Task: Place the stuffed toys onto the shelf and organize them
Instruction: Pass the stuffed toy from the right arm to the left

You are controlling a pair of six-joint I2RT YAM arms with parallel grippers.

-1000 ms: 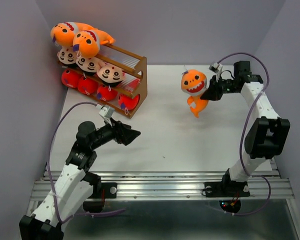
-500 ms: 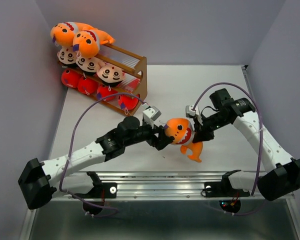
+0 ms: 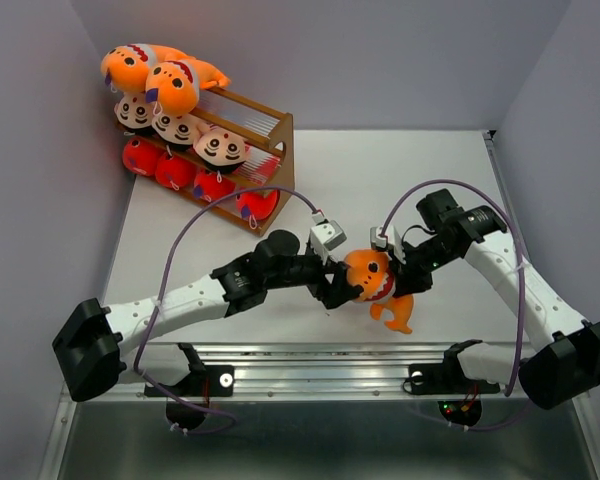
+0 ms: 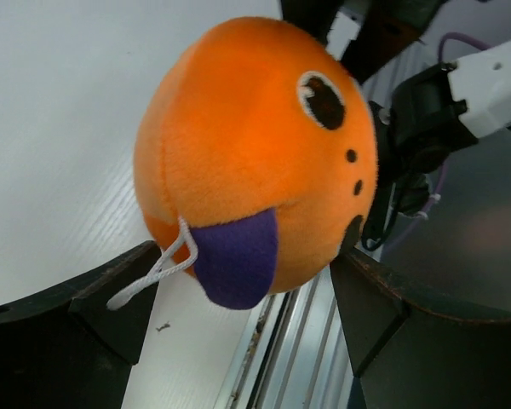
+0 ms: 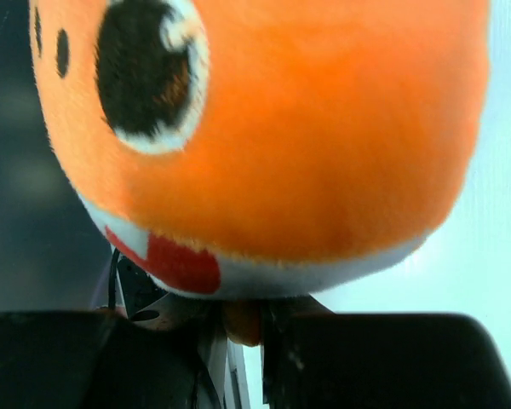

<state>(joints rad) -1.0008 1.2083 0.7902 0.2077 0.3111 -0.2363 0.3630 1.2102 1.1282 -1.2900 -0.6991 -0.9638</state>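
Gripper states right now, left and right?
Left gripper: open, jaws flanking the round orange plush shark.
Right gripper: shut, holding that shark.

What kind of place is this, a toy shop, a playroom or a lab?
Probably a robot lab test cell: two robot arms bolted to a metal rail at the edge of a white table, plain grey walls around it, and a wooden shelf of plush toys.

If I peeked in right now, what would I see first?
The bright orange shark toy near the front of the table, between both arms: the right gripper is shut on it and the left gripper has its jaws wide open around its head. Then the wooden shelf in the far left corner, packed with orange sharks on top, cartoon boys in the middle and red sharks at the bottom.
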